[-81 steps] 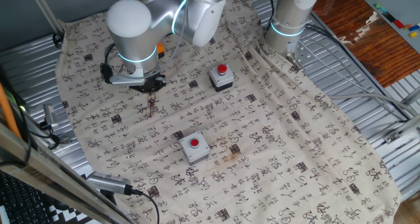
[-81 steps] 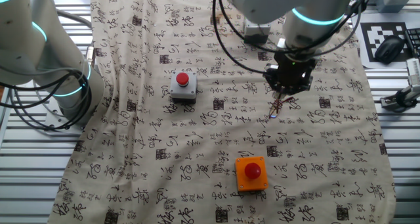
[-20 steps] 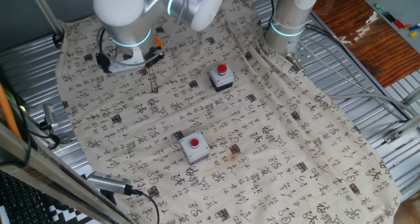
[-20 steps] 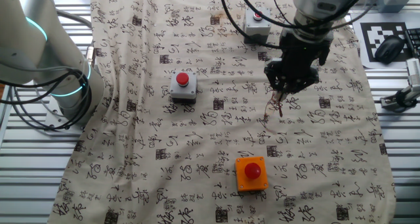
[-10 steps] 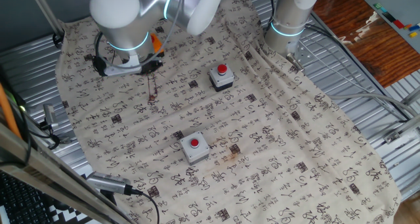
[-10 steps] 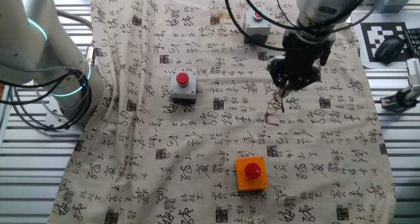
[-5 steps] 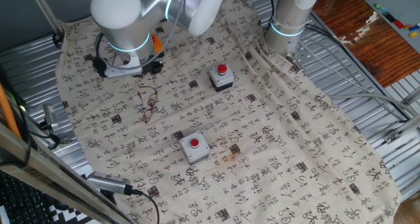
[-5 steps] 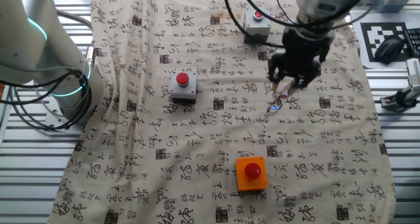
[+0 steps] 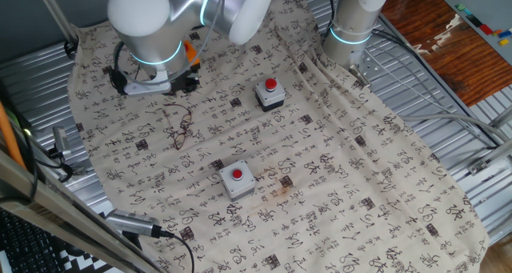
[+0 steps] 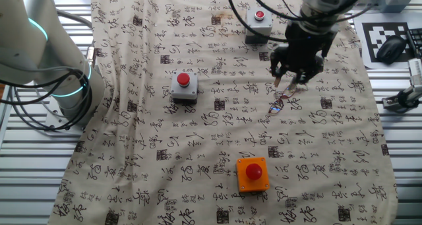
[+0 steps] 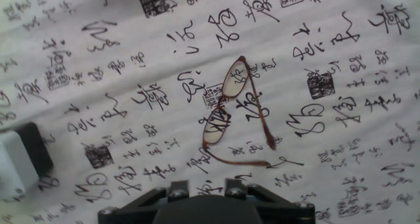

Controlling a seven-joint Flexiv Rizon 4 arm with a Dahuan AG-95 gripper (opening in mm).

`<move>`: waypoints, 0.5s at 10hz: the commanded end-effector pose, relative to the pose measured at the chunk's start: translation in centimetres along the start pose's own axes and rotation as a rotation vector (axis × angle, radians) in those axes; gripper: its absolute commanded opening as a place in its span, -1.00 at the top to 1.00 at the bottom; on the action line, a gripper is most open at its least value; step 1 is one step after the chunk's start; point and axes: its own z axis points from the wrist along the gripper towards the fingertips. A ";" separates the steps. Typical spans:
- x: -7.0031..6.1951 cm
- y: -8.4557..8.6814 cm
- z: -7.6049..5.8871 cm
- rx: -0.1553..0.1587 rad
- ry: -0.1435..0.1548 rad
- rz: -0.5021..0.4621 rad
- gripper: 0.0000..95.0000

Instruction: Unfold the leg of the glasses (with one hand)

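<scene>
Now: gripper (image 10: 293, 82) upper right, above cloth (image 10: 198, 152), holding nothing, its spread unclear | glasses (image 11: 234, 112) flat mid-frame in hand view, both legs splayed, likely unfolded and set down

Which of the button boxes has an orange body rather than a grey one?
The one nearest the camera in the other fixed view, the orange button box, below the glasses. The two other boxes there have grey bodies.
</scene>
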 end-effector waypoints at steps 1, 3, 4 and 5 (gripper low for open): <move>-1.1 0.5 -0.1 -0.007 -0.015 0.048 0.60; -1.2 0.5 0.0 -0.010 -0.023 0.070 1.00; -1.2 0.5 0.0 -0.018 -0.035 0.091 1.00; -1.2 0.5 0.0 -0.047 -0.092 0.160 1.00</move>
